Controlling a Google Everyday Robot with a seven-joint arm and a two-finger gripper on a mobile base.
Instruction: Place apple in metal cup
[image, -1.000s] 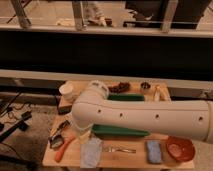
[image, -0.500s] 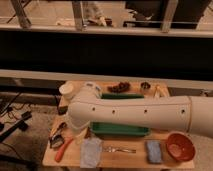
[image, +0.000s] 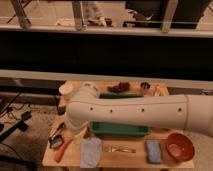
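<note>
Apple: we cannot find it; the arm, a smooth white tube lying across the middle of the wooden surface, may hide it. Metal cup: small, dark, shiny, round, at the back edge toward the right corner. Tool: we take it to be the dark form under the elbow at the left edge; released or clenched, we cannot tell. Hazards, as we judge: smooth round fruit may roll off a narrow mouth; a light cup tips if nudged; the long arm may catch the shallow green tray or the glossy red bowl at the front right corner.
</note>
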